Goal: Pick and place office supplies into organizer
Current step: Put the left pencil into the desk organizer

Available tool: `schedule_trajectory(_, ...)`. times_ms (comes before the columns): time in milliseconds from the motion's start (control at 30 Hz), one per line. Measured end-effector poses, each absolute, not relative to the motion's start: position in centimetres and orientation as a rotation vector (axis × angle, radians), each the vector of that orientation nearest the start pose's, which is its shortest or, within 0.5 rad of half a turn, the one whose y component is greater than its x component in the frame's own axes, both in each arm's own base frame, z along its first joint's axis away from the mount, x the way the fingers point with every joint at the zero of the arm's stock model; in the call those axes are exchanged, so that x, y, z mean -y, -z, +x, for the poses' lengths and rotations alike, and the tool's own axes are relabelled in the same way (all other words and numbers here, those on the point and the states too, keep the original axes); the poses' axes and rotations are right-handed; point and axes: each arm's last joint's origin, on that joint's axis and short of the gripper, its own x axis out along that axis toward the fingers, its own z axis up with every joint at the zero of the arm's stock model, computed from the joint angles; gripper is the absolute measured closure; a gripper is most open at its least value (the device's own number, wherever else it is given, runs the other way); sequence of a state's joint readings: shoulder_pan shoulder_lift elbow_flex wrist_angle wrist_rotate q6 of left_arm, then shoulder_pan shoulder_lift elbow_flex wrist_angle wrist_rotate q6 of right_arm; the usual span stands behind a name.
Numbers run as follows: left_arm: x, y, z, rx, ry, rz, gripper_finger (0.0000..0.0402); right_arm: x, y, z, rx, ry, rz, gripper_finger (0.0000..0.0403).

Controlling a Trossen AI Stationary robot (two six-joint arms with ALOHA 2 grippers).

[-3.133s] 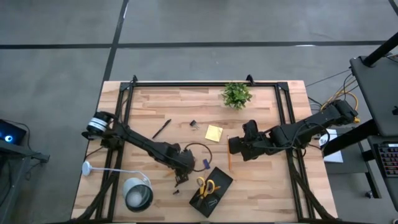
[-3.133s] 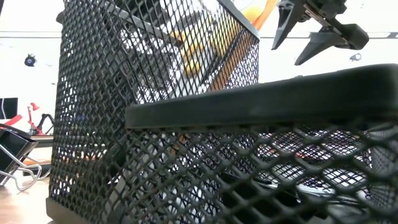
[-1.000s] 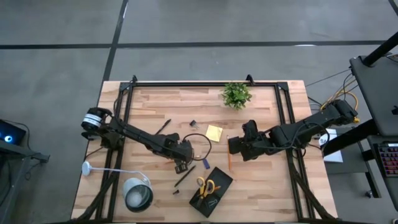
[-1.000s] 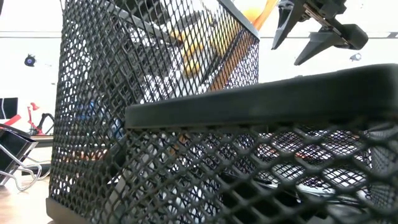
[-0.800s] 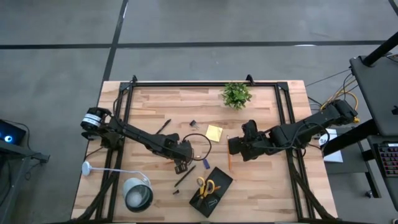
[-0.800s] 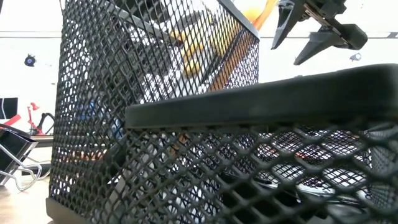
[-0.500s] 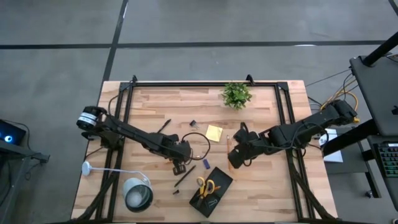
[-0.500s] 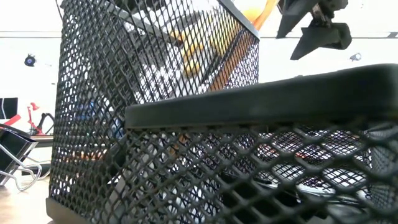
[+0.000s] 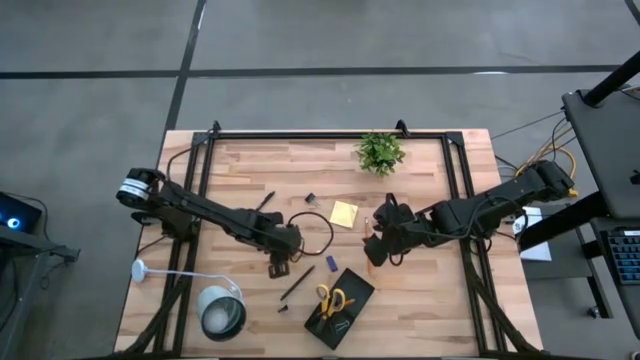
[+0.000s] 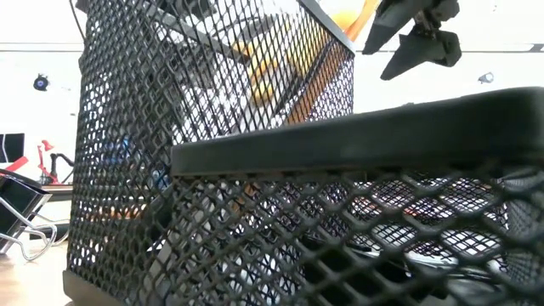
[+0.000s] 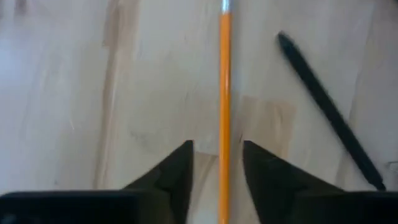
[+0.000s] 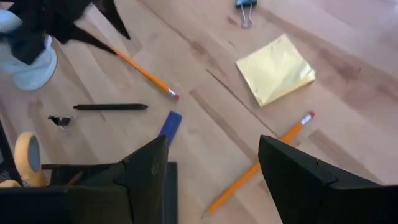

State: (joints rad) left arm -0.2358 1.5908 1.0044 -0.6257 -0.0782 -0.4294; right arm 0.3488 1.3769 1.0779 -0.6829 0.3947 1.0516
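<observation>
Left tool (image 11: 217,163) released, fingers straddling an orange pencil (image 11: 224,93) flat on the worktop (image 9: 250,170), black pen (image 11: 329,112) just beside, mesh organizer (image 9: 339,306) beyond, right tool (image 12: 211,168) spread wide above second pencil (image 12: 261,163), holding nothing.

Robotics lab: framed wooden table (image 9: 430,305) on grey concrete floor (image 9: 300,40), loose cables (image 9: 545,150)

**Wooden table and what lies on it**

The light wooden table (image 9: 420,300) carries a potted plant (image 9: 380,152) at upper centre. A yellow sticky-note pad (image 9: 344,214), a binder clip (image 9: 310,200) and a black pen (image 9: 262,204) lie mid-frame. The black organizer (image 9: 340,293) sits lower centre, and a round lamp (image 9: 221,311) lower left.
</observation>
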Motion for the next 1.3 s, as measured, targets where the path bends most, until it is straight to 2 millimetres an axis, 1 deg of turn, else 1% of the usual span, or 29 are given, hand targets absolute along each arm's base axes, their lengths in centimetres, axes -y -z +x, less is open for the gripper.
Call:
schedule_trajectory(100,6.8,-18.4,28.9,-1.256,-0.105,-0.244,0.0221,-8.3,-27.0,26.2,-0.756,0.499,0.594,0.0168)
schedule_trajectory(167,6.9,-18.3,28.9,-1.272,-0.088,-0.257,0.0195,-8.2,-27.1,26.2,-0.751,0.498,0.576,0.0168)
schedule_trajectory(233,6.9,-18.2,28.8,-1.277,-0.095,-0.267,0.0178,-8.2,-27.1,26.3,-0.746,0.501,0.556,0.0168)
schedule_trajectory(300,6.9,-18.0,28.6,-1.283,-0.108,-0.283,0.0170,-8.2,-27.1,26.3,-0.738,0.508,0.547,0.0168)
schedule_trajectory(433,7.0,-17.4,28.2,-1.323,-0.063,-0.305,0.0167,-8.2,-27.1,26.3,-0.716,0.519,0.544,0.0168)
schedule_trajectory(700,6.6,-15.3,26.3,-1.420,-0.103,-0.303,0.0166,-8.3,-27.4,26.7,-0.679,0.498,0.564,0.0168)
schedule_trajectory(1133,6.6,-14.8,26.2,-1.393,-0.100,-0.315,0.0166,-8.3,-27.4,26.8,-0.675,0.489,0.556,0.0168)
schedule_trajectory(1300,6.7,-15.1,26.6,-1.374,-0.070,-0.294,0.0181,-8.2,-27.5,26.8,-0.651,0.520,0.562,0.0168)
